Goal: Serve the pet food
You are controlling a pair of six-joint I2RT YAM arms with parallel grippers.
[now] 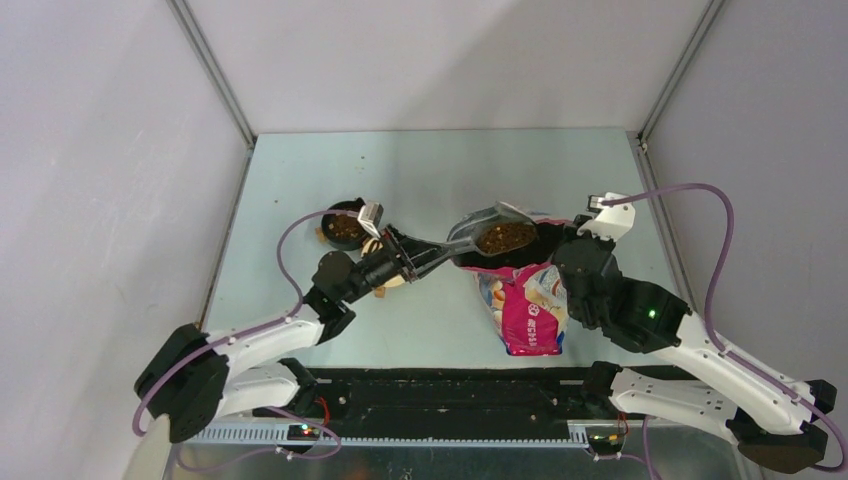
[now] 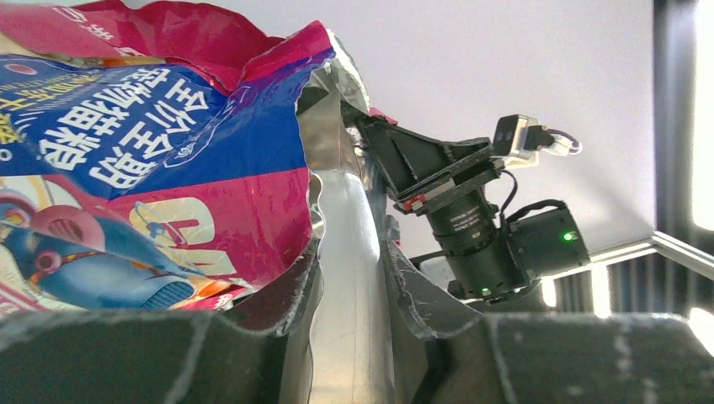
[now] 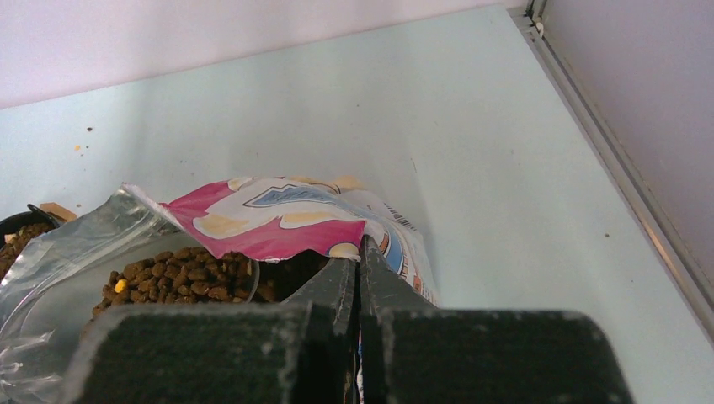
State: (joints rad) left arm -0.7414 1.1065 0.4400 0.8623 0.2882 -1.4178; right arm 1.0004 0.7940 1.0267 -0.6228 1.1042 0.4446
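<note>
My left end effector (image 1: 412, 262) grips the scoop (image 1: 478, 238) handle, right end effector (image 3: 360, 252) pinches bag (image 1: 530, 312) rim; pet food (image 1: 507, 237) ahead looks loose, spill-prone; I'd carry it level.

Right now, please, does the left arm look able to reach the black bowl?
Probably yes: the left gripper holds the scoop over the bag, and the bowl sits close beside that wrist, with nothing between them.

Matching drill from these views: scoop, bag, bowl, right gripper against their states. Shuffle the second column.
1 scoop
2 bag
3 bowl
4 right gripper

A black, some kibble inside
B shut on the bag's rim
C full of kibble, handle in left gripper
D pink and blue, mouth open

Pairs: 1-C, 2-D, 3-A, 4-B
</note>
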